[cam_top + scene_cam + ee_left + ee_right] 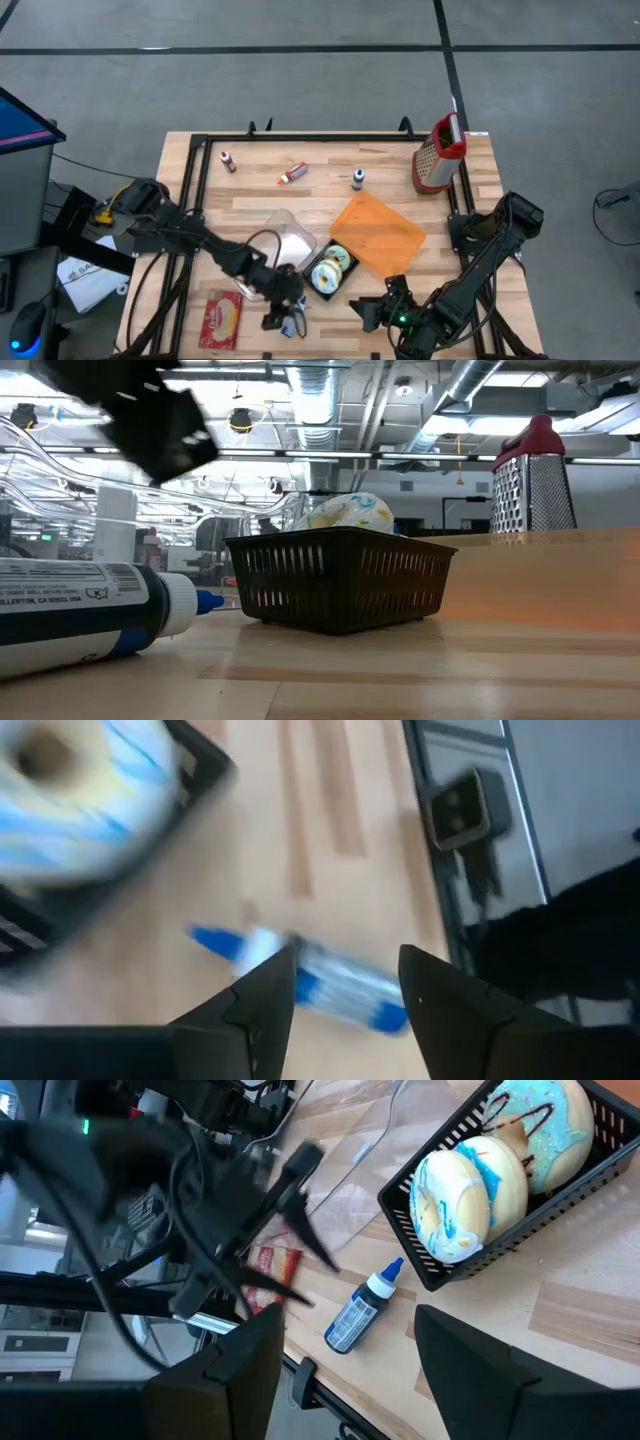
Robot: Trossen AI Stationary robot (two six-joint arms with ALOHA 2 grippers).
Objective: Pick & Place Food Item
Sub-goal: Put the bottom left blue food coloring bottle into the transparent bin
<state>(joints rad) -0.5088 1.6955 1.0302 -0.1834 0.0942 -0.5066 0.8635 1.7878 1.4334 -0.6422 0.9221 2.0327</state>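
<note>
A black mesh basket [330,268] near the table's front holds several iced donuts [470,1185]. A white squeeze bottle with a blue cap [358,1314] lies on its side on the wood, left of the basket. My left gripper [345,985] moves, closing, just above this bottle [340,990], with one finger on each side of it and neither touching. It shows blurred in the right wrist view. My right gripper [348,1320] stands open in the air near the front edge, right of the basket, with nothing between its fingers.
A red snack packet [222,320] lies at the front left. A clear plastic tub [290,240] and an orange sheet [378,232] flank the basket. A metal grater [440,155] stands at the back right. Three small bottles [292,174] lie along the far side.
</note>
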